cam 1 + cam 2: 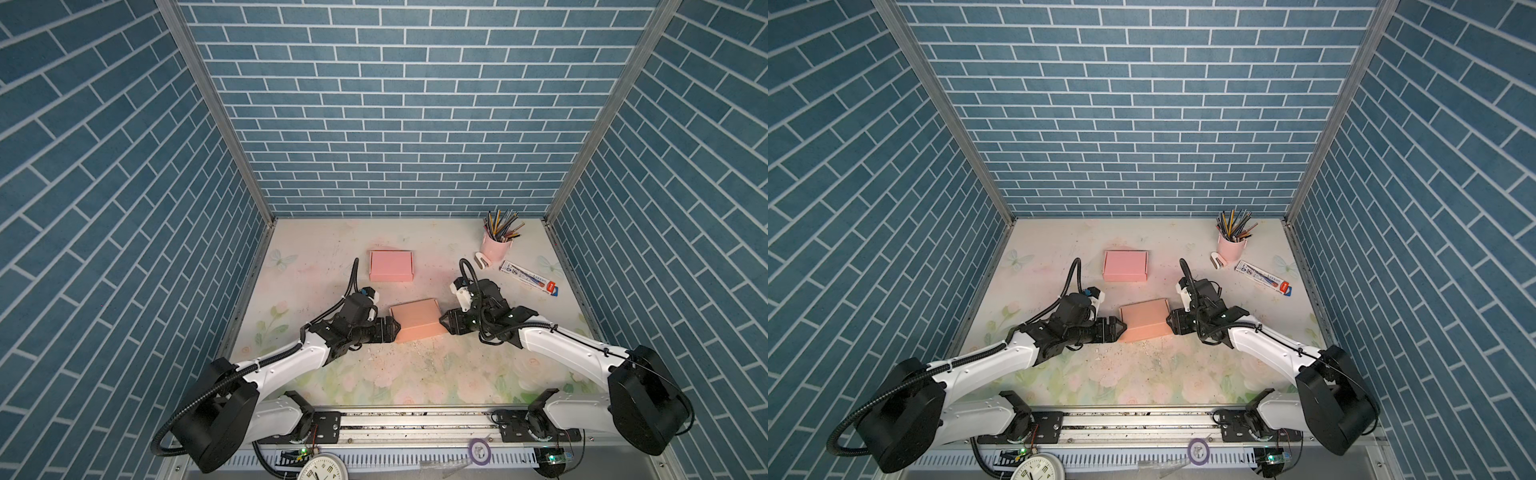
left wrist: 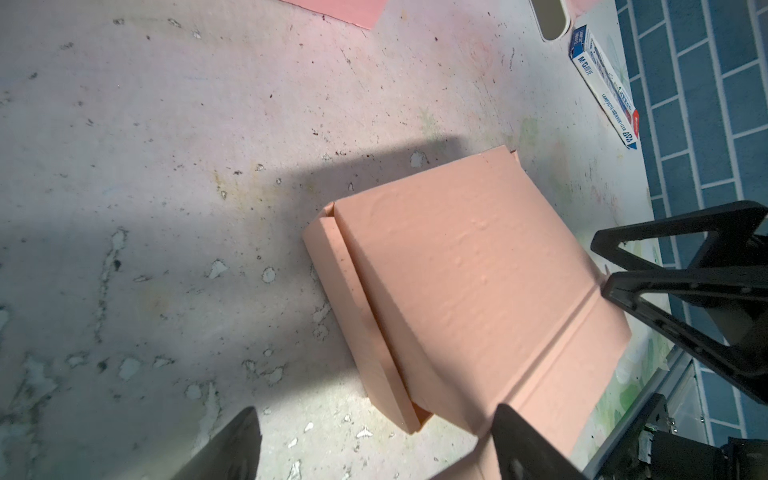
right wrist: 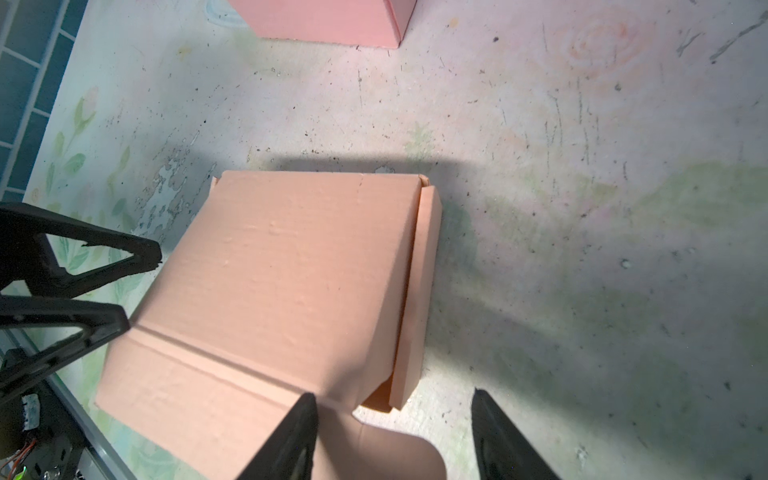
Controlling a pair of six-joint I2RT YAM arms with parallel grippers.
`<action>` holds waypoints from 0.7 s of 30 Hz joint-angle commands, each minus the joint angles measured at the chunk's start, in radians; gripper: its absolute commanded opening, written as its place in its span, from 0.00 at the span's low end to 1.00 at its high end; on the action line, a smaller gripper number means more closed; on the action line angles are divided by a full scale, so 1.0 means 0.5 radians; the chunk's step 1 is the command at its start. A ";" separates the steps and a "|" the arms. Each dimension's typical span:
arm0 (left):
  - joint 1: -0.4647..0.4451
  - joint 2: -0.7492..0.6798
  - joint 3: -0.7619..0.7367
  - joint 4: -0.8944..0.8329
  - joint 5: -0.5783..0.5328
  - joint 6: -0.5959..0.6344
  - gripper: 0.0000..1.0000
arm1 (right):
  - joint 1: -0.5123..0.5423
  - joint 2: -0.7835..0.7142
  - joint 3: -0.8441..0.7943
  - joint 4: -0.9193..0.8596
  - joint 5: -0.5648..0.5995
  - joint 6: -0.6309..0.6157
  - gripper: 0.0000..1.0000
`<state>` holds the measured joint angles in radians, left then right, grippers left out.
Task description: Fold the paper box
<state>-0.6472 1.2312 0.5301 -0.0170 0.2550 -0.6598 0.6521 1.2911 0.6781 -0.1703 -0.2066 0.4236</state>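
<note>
Bench (image 1: 316, 249): pale floral print, badly scuffed, surface flaking in patches toward the front. Blue brick-pattern walls (image 1: 395, 104) close it in on three sides, with metal posts at the back corners. Back right: pink cup of pencils (image 1: 496, 247), white stapler (image 1: 484, 259) just beside it, pen carton (image 1: 528, 278) lying flat nearer the right wall. A clock (image 1: 322, 467) lies below the front rail.

Paper box (image 1: 417, 322): salmon, mid-bench, lid down, resting on the bench directly between the two grippers. A second pink box (image 1: 390, 266), closed, sits farther back, well apart.

Left gripper (image 1: 394, 329): at the box's left end, jaws spread wide. The left wrist view shows the box's near corner lying between the fingers, one finger over the card and the other over bare bench. Nothing is pinched.

Right gripper (image 1: 444, 325): at the box's right end, jaws apart. The right wrist view shows one finger over the box's edge and the other clear of it, over bench.

Both top views show only the grippers bracketing the box end to end. The wrist views add a side wall (image 2: 353, 316) standing outside the lid with a narrow gap, a crease (image 2: 552, 345) across the lid, and small dents in the card. The right wrist view alone shows a rounded tab (image 3: 395, 453) sticking out near the gripper, untucked. Whether any finger touches the card, cannot tell.
</note>
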 commanded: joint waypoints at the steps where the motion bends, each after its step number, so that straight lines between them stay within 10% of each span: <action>1: -0.016 0.031 -0.022 0.039 -0.025 -0.005 0.88 | -0.007 0.012 -0.035 0.008 -0.013 0.071 0.60; 21: -0.021 0.121 -0.077 0.089 -0.062 0.016 0.88 | -0.007 0.114 -0.101 0.089 -0.043 0.089 0.60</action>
<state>-0.6529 1.2831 0.5125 0.0181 0.2470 -0.6586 0.6518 1.3308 0.6445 -0.1310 -0.2150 0.4416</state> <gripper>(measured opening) 0.881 0.599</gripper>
